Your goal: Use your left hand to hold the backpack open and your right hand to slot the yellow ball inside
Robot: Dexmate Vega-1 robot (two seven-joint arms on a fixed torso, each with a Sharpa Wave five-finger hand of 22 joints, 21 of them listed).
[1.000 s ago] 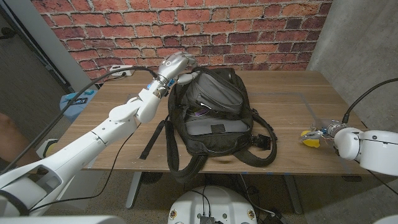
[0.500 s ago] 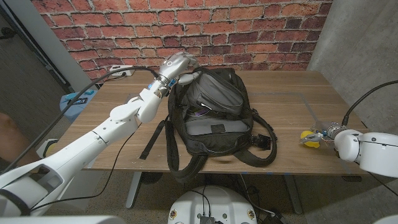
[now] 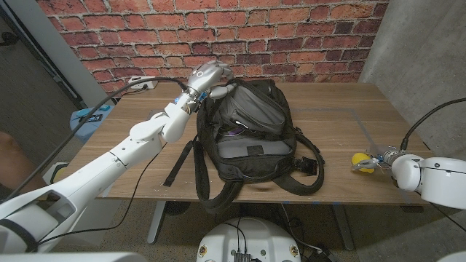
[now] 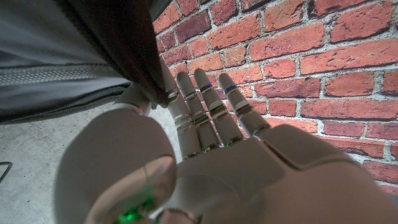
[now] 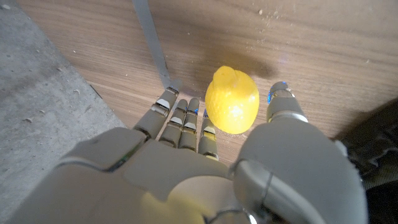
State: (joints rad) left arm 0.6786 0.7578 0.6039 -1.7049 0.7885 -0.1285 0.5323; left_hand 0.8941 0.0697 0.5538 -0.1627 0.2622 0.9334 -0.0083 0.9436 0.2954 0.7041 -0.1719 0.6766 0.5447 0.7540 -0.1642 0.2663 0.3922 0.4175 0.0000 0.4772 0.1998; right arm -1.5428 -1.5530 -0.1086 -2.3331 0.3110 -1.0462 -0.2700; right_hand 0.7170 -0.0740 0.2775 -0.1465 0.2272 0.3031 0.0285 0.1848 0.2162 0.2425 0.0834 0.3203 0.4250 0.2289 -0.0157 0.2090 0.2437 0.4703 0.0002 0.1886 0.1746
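Nearest me, at the right front corner of the surface (image 3: 342, 131), the ball (image 3: 359, 159) lies on the wood just ahead of the right hand (image 3: 384, 157). In the right wrist view the ball (image 5: 232, 99) sits between the fingers (image 5: 177, 118) and the thumb, which stand apart around it; I cannot tell whether they touch it yet, so I would call it not gripped. The risk I see: it looks a little lemon-shaped and lies close to the edge, so a closing touch from one side only could nudge it off onto the floor.

Farther in, the backpack (image 3: 251, 138) lies in the middle, black, its mouth gaping. At its far top the left hand (image 3: 206, 76) pinches the rim; the left wrist view shows dark fabric (image 4: 118, 43) caught against the fingers (image 4: 199, 106). That hold looks slight, and if it slips the opening could sag shut.

The surface is pale wood, with a strap (image 3: 180, 164) trailing at the left. Behind it stand a brick wall (image 3: 291, 36) and a grey wall (image 3: 429, 51) to the right.
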